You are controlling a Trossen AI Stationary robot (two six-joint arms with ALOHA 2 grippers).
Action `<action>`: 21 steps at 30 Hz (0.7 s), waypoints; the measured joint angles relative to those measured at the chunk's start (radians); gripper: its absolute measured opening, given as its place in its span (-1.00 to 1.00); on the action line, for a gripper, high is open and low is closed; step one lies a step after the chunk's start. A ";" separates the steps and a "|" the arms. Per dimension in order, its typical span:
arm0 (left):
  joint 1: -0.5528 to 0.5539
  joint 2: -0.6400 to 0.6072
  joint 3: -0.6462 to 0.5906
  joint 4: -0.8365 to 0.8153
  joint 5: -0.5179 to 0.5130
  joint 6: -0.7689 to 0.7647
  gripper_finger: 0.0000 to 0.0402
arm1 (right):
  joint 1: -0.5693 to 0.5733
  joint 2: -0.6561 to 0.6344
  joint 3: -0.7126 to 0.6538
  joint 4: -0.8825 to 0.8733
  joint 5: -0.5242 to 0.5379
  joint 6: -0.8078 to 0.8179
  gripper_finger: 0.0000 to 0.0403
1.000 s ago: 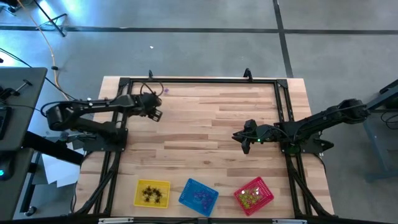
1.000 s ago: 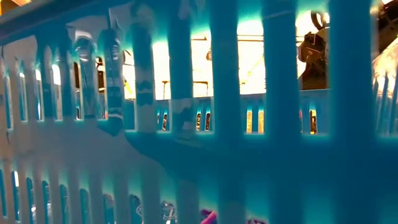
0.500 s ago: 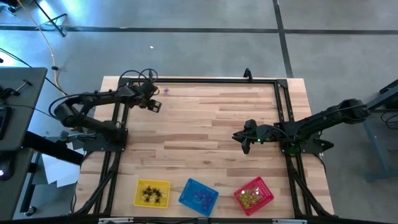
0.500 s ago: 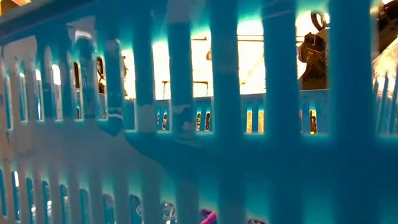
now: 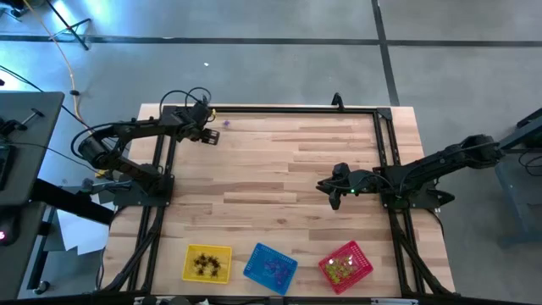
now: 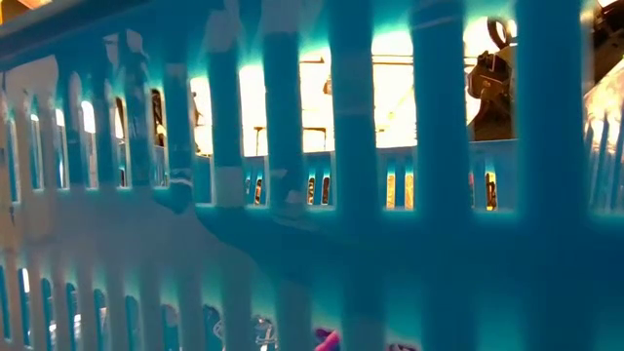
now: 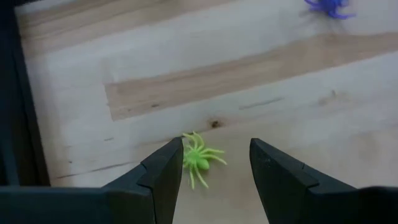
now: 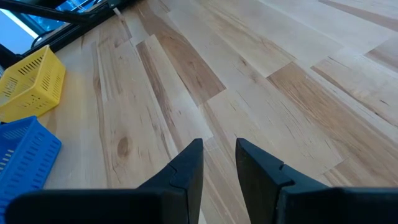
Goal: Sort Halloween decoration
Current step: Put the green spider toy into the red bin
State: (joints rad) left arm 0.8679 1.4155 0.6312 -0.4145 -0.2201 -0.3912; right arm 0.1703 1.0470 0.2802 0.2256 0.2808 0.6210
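A yellow-green spider trinket lies flat on the wood at the table's far left corner. My left gripper points steeply down over it, open. One finger stands on each side of the spider, the nearer one close to its legs. A purple spider lies a little farther off, seen from above as a small purple dot next to my left gripper. My right gripper waits over the middle right of the table. It is open by a narrow gap with nothing in it.
Three mesh baskets stand along the near edge: yellow with black trinkets, blue with purple ones, red with yellow-green ones. The blue basket's wall fills the low view. A black frame rail runs along the far edge.
My left gripper has swung toward the table's far edge, into the far left corner near the purple spider, and has sunk a little. My right arm has kept still.
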 joint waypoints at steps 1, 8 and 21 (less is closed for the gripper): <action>-0.001 0.000 0.000 -0.002 0.002 -0.002 -0.14 | 0.000 0.000 0.000 0.000 0.000 0.000 -0.55; -0.001 0.000 0.000 -0.007 0.008 -0.080 -0.14 | 0.000 0.000 0.000 0.000 0.000 0.000 -0.55; -0.007 0.000 0.000 -0.077 -0.054 -0.299 -0.19 | 0.000 0.000 0.000 0.000 0.000 0.000 -0.55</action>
State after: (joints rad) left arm 0.8612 1.4155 0.6308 -0.4912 -0.2739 -0.6901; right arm 0.1702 1.0470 0.2802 0.2256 0.2808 0.6209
